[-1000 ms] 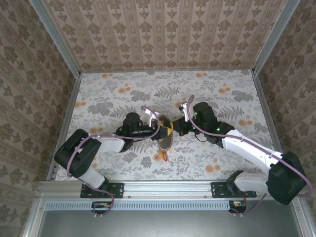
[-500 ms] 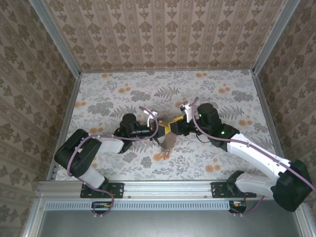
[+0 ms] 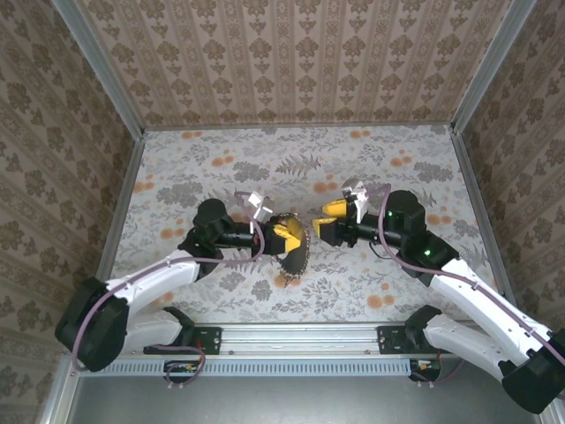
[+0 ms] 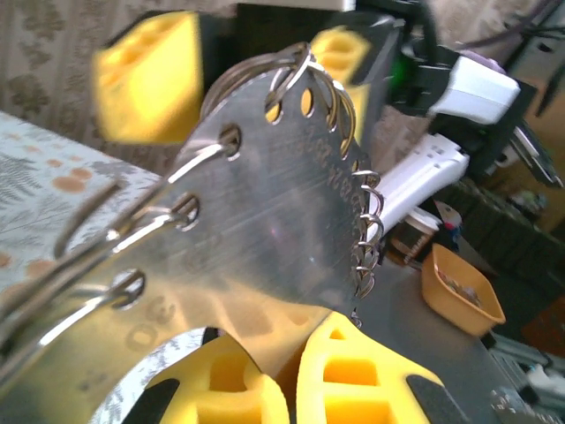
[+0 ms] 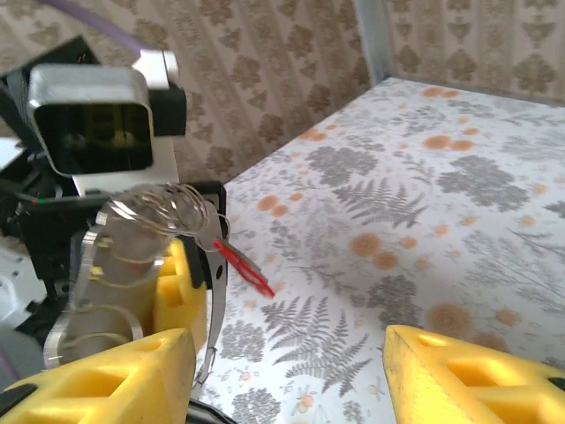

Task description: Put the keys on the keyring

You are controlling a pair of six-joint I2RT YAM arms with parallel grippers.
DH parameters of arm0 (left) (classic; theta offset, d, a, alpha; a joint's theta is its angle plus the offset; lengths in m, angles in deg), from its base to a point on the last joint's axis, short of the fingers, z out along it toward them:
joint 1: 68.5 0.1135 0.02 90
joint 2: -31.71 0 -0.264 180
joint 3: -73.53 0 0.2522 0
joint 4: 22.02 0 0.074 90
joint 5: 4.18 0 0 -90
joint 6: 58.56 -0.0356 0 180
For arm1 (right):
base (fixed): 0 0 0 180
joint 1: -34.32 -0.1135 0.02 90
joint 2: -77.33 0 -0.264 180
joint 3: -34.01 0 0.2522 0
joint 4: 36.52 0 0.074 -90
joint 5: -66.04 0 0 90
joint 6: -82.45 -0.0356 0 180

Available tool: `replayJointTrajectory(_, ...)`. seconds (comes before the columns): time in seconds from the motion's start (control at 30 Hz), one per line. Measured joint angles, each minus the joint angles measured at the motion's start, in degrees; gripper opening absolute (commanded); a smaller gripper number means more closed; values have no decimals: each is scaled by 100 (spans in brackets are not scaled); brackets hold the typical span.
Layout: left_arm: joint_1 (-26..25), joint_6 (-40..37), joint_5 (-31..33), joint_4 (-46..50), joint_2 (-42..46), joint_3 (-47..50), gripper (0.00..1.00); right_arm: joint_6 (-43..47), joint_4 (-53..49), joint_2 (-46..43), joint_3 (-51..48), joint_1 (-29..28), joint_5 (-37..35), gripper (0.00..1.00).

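Fingers of my left gripper pinch the keyring, a holed metal disc hung with wire rings, over the flowered tablecloth. My right gripper stands spread just beside it, not touching. A red sliver below my left fingers may be a key. Patterned wallpaper closes three sides.

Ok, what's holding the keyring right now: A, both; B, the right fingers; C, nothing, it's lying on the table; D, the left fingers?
D: the keyring is pinched in the left fingers, while the right fingers stand open and apart from it.
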Motion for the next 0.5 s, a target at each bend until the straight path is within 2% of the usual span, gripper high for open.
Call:
replayJointTrajectory(0.27,-164,-990,-238,1915,494,-634,0,275,730,-286,-529,-37,1471,55)
replayJointTrajectory(0.5,-164,-1423,-481,2933,492,-1029,0,476,1014,-610,-824,-175,2022,52)
